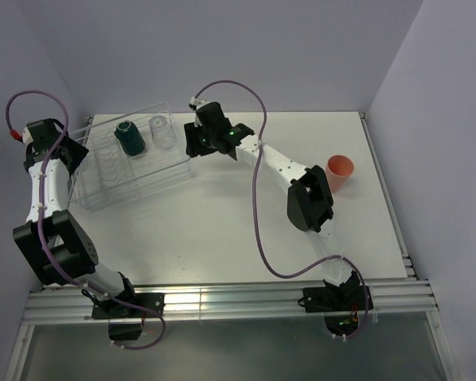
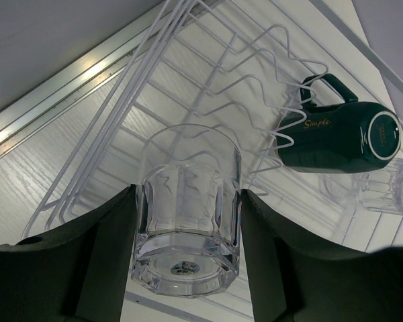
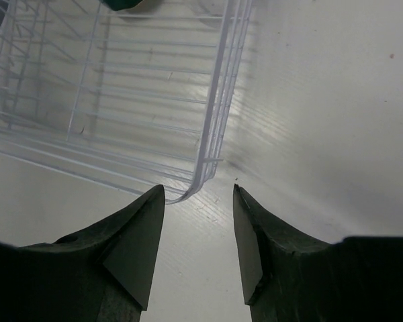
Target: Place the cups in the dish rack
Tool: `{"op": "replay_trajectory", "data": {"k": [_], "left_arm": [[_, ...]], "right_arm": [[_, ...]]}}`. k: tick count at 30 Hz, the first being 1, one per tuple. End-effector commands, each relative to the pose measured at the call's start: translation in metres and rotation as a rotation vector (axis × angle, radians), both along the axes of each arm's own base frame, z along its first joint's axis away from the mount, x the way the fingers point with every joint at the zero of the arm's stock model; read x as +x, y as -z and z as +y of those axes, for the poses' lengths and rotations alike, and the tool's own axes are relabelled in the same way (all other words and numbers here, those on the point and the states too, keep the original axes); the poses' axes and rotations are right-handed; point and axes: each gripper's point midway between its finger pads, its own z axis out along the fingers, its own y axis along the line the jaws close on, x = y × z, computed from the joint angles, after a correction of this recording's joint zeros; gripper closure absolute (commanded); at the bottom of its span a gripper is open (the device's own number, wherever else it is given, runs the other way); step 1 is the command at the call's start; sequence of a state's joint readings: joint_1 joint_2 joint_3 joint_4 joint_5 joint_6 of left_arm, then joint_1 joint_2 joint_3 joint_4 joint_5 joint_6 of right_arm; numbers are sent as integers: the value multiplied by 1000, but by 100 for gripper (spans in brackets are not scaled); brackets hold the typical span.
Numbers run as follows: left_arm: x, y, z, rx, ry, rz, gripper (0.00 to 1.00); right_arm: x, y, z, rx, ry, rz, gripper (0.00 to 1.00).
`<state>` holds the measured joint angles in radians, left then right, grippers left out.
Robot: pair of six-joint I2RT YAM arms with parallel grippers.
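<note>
The see-through dish rack (image 1: 111, 186) stands at the back left. In it are an upside-down dark green mug (image 1: 130, 138) and a clear tumbler (image 1: 162, 132). My left gripper (image 1: 70, 151) is at the rack's left side, shut on another clear tumbler (image 2: 187, 215), held bottom towards the camera over the rack wires (image 2: 208, 80). The left wrist view also shows the green mug (image 2: 342, 137) and the racked tumbler (image 2: 389, 191). My right gripper (image 1: 193, 143) is open and empty over the rack's right corner (image 3: 211, 161). A salmon-pink cup (image 1: 340, 171) stands alone on the table at the right.
The white table (image 1: 222, 222) ends in a metal rail at the front (image 1: 222, 302). Purple walls close in the back and both sides. The right arm's forearm (image 1: 282, 167) stretches across the table between the rack and the pink cup.
</note>
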<state>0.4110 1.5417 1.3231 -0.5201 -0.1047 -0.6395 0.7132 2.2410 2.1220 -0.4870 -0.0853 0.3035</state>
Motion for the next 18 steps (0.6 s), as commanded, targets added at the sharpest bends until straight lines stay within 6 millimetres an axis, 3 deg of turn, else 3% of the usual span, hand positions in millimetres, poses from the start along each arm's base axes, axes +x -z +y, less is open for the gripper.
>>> {"op": "replay_trajectory", "data": {"k": [1,8,18], "left_arm": [[4,-4,9,30,-20,-28,100],[3,-5,13,41,-29,-19,100],[0,-7,20,56,-59,-9,100]], "right_arm": [[9,-18,15,31,-10,-99,47],[14,-10,24,-14,0,-111,44],[19,27,24,-88,25,-96,48]]}}
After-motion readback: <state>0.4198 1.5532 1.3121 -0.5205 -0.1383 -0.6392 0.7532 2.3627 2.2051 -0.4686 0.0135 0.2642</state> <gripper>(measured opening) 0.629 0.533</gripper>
